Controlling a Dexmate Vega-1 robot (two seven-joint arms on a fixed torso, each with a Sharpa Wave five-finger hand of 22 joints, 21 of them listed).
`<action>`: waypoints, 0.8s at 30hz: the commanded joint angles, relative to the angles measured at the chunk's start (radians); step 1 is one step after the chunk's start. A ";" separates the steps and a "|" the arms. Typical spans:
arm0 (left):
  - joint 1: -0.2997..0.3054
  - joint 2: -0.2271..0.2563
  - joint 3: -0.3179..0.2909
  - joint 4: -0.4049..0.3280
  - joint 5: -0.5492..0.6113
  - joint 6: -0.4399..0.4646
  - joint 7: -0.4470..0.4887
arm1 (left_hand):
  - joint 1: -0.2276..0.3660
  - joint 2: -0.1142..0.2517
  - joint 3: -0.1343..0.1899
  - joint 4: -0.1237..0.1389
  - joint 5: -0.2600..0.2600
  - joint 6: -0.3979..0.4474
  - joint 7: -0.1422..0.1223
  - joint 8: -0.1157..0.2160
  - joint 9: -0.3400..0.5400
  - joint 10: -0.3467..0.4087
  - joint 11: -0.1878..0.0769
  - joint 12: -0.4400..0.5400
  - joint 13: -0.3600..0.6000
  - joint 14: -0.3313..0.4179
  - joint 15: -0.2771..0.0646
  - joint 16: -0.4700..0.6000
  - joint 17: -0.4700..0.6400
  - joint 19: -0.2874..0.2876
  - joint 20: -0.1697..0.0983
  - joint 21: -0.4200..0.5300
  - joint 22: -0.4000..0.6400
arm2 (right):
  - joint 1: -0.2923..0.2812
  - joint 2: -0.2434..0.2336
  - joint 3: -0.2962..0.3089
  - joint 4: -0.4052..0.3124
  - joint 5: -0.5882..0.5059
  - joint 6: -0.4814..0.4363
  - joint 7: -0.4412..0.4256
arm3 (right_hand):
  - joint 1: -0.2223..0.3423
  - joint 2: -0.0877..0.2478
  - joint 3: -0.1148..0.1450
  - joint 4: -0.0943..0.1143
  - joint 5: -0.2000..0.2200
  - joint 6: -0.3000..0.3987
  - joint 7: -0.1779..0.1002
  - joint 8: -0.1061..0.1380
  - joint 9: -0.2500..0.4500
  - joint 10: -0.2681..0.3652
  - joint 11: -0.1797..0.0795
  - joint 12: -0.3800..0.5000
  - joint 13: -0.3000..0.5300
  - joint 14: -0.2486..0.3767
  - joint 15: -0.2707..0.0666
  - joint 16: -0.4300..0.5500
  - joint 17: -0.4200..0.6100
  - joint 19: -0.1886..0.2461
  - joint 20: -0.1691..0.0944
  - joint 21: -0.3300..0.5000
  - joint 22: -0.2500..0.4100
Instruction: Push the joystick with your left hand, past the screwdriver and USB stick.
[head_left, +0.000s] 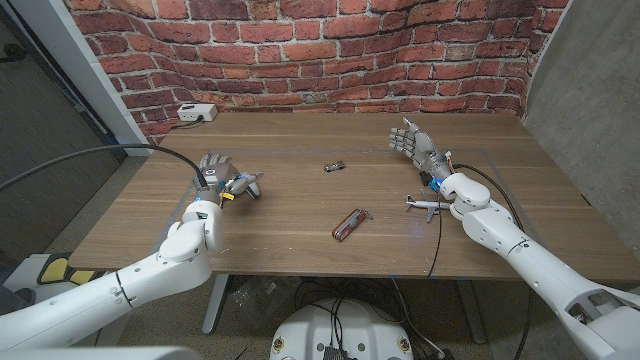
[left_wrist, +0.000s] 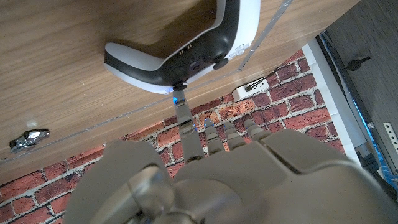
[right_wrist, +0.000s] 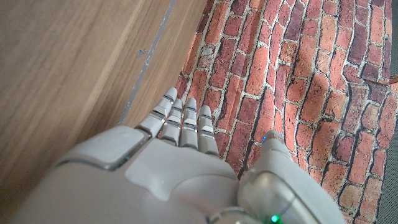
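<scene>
White and black, the joystick (head_left: 243, 184) lies on the tabletop (head_left: 300, 240) just beside the left robot hand (head_left: 213, 171), whose fingers are apart and hold nothing. Right robot hand (head_left: 413, 143) stands open, well apart from USB stick (head_left: 334, 166) and screwdriver (head_left: 351, 224).

One joystick (head_left: 243, 184), one screwdriver (head_left: 351, 224), one USB stick (head_left: 334, 166), one more small item by the right arm.

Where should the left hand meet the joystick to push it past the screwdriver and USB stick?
Probably the joystick's outer grip, coming from the left hand's side: screwdriver and USB stick lie toward the table's middle, so a flat side-on push should carry it across.
</scene>
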 joint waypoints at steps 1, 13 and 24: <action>-0.002 -0.013 0.007 0.008 -0.006 0.004 0.002 | 0.004 0.006 -0.005 0.001 0.007 0.012 0.002 0.009 0.002 0.011 0.001 0.002 0.003 0.007 -0.038 -0.001 0.002 -0.002 0.001 0.007 0.005 | 0.003 0.003 -0.001 0.007 0.004 -0.003 0.002 | 0.001 0.004 0.004 -0.003 0.008 0.011 -0.001 -0.002 0.003 0.010 0.002 -0.003 0.004 0.007 -0.003 -0.001 0.001 0.009 -0.002 -0.004 0.005; 0.006 -0.016 0.002 0.013 -0.021 -0.001 0.016 | 0.006 0.007 -0.006 0.001 0.007 0.020 0.002 0.009 0.002 0.013 0.001 0.002 0.003 0.007 -0.038 -0.002 0.002 -0.004 0.001 0.007 0.005 | -0.001 -0.001 -0.003 -0.004 -0.002 -0.003 0.000 | 0.001 0.004 0.004 -0.003 0.008 0.011 -0.001 -0.002 0.003 0.010 0.001 -0.003 0.004 0.006 -0.004 -0.002 0.001 0.010 -0.001 -0.006 0.005; 0.034 -0.014 -0.016 0.013 -0.049 -0.007 0.044 | 0.010 0.008 -0.007 0.002 0.007 0.054 0.012 0.015 0.002 0.018 -0.002 0.001 0.003 0.011 -0.038 -0.002 0.002 -0.002 0.000 0.007 0.006 | -0.007 -0.001 -0.008 -0.015 -0.006 -0.007 -0.006 | 0.001 0.004 0.004 -0.003 0.008 0.011 -0.001 -0.002 0.003 0.009 0.001 -0.004 0.004 0.007 -0.003 -0.002 0.001 0.010 -0.001 -0.008 0.005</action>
